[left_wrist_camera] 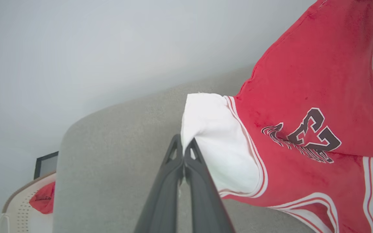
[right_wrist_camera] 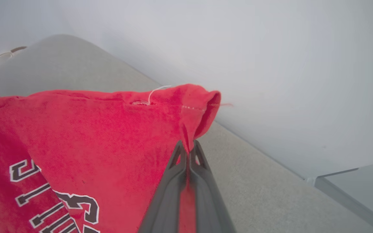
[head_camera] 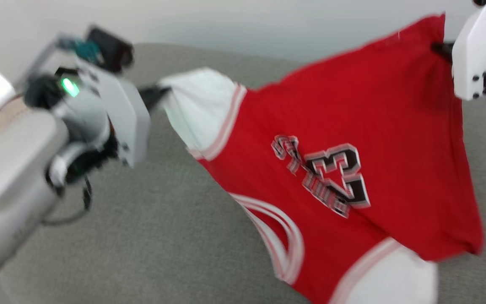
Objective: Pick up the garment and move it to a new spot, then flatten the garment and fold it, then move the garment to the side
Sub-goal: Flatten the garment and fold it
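Observation:
The garment (head_camera: pixel 352 139), a red shirt with white sleeves and black "23" lettering, hangs stretched in the air above the grey surface (head_camera: pixel 141 219). My left gripper (head_camera: pixel 158 90) is shut on the edge of a white sleeve at the shirt's upper left. In the left wrist view the left gripper (left_wrist_camera: pixel 184 144) pinches that sleeve of the garment (left_wrist_camera: pixel 303 97). My right gripper (head_camera: pixel 439 47) is shut on the red hem corner at the top right. The right wrist view shows the right gripper (right_wrist_camera: pixel 188 147) clamped on red cloth of the garment (right_wrist_camera: pixel 92 129). The lower sleeve droops toward the bottom edge.
A pale wall (head_camera: pixel 243 21) rises behind the grey surface. A white perforated basket (left_wrist_camera: pixel 21 207) holding a small red cloth (left_wrist_camera: pixel 44 197) stands beyond the surface's left edge in the left wrist view. A glass-like edge (right_wrist_camera: pixel 351 184) lies at the lower right of the right wrist view.

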Motion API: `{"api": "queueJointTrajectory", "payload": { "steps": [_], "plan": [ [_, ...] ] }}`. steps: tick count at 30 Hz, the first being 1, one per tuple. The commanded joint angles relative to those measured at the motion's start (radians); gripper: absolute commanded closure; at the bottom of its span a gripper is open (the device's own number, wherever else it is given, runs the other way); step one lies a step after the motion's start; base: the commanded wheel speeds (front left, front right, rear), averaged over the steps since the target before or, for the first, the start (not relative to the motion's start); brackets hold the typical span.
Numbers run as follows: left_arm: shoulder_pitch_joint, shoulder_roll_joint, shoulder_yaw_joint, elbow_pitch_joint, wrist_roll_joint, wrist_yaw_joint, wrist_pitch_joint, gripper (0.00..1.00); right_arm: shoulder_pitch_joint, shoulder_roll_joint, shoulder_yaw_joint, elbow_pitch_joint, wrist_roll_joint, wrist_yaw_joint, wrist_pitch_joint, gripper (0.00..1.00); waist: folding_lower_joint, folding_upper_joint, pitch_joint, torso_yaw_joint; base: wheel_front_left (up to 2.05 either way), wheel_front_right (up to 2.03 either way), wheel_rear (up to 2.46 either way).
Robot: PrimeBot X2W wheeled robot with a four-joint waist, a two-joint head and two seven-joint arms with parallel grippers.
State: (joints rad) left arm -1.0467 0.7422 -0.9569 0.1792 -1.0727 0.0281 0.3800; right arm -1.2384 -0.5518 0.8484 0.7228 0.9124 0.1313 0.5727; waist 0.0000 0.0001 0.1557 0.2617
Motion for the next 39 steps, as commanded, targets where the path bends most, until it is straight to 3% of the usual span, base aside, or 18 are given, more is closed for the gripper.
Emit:
{"api": "queueJointTrajectory", "payload": {
  "steps": [1, 11, 18, 24, 31, 39],
  "plan": [
    [-0.035, -0.001, 0.007, 0.023, 0.008, -0.013, 0.012, 1.0, -0.02, -0.001, 0.003, -0.004, -0.013, -0.001, -0.024, 1.0, 0.0, -0.0001, -0.059, -0.059, 0.0, 0.0, 0.0],
    [-0.331, -0.072, 0.013, 0.309, 0.11, -0.103, 0.039, 1.0, -0.144, 0.066, -0.023, 0.086, -0.1, -0.001, -0.244, 1.0, 0.0, -0.0001, -0.121, -0.158, 0.0, 0.0, 0.0],
    [-0.507, -0.144, 0.003, 0.505, 0.187, -0.142, -0.05, 1.0, -0.232, 0.128, -0.047, 0.189, -0.163, -0.001, -0.383, 1.0, 0.0, -0.0001, -0.139, -0.212, 0.0, 0.0, 0.0],
    [-0.614, -0.19, -0.018, 0.636, 0.214, -0.156, -0.116, 1.0, -0.284, 0.174, -0.052, 0.26, -0.184, -0.001, -0.436, 1.0, 0.0, -0.0001, -0.127, -0.248, 0.0, 0.0, 0.0],
    [-0.712, -0.212, -0.049, 0.698, 0.203, -0.158, -0.174, 1.0, -0.341, 0.178, -0.046, 0.288, -0.189, -0.001, -0.469, 1.0, 0.0, -0.0001, -0.042, -0.276, 0.0, 0.0, 0.0],
    [-0.861, -0.184, -0.088, 0.714, 0.229, -0.157, -0.272, 1.0, -0.455, 0.175, -0.072, 0.309, -0.242, -0.001, -0.592, 1.0, 0.0, -0.0001, 0.174, -0.306, 0.0, 0.0, 0.0]
  ]
}}
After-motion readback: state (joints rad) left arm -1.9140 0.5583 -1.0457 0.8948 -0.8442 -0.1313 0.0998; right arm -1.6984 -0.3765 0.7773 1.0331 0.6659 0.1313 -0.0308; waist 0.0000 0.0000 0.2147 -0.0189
